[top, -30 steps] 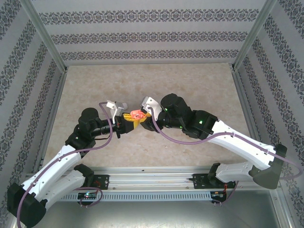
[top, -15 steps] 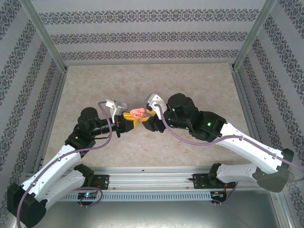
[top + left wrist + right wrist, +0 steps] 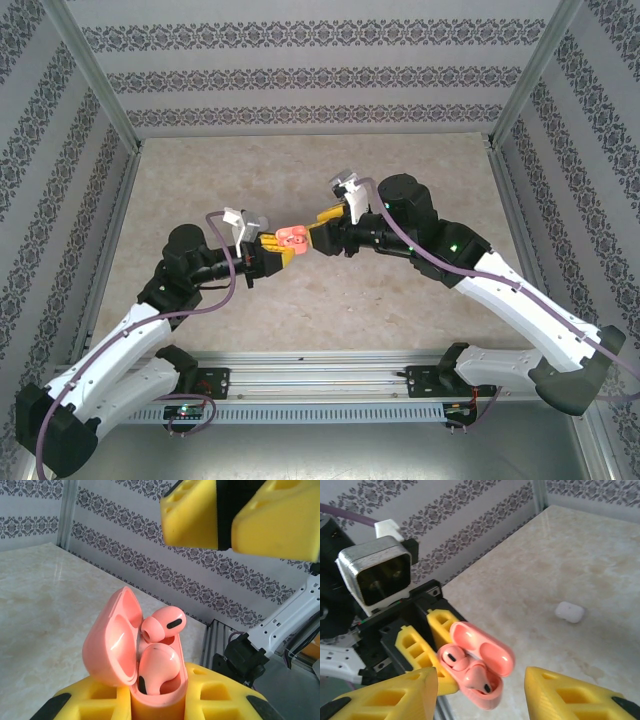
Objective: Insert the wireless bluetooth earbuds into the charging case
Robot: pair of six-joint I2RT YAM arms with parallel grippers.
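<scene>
Patterned wallpaper closes the cell on three sides above a marbled beige tabletop [image 3: 220, 180]. From my station I see the left arm [image 3: 130, 330] reaching in from the lower left, forearm low and pointing right. The left gripper [image 3: 285, 248] is clamped tight on the base of the salmon charging case [image 3: 292, 236], holding it off the table near the middle.

Through the left wrist camera the case stands upright between the yellow pads [image 3: 220, 697], its lid [image 3: 107, 640] swung open to the left. Both salmon earbuds [image 3: 157, 667] are in it. The lower earbud [image 3: 155, 672] lies down in its well, while the upper earbud [image 3: 164, 623] stands proud of the rim.

The right arm [image 3: 500, 290] comes in from the lower right, elbow bent, wrist aimed left at the case. The right gripper [image 3: 320, 228] has its fingers partly apart with nothing between them. It sits just beside the case and is not touching it. On the right wrist camera a white charging case [image 3: 570, 612] lies on the tabletop, well apart from both grippers.

A second ago the right gripper was right over the salmon case. Now it has drawn back to the right and its wrist sits farther up the table. The left arm and the case have not shifted.
</scene>
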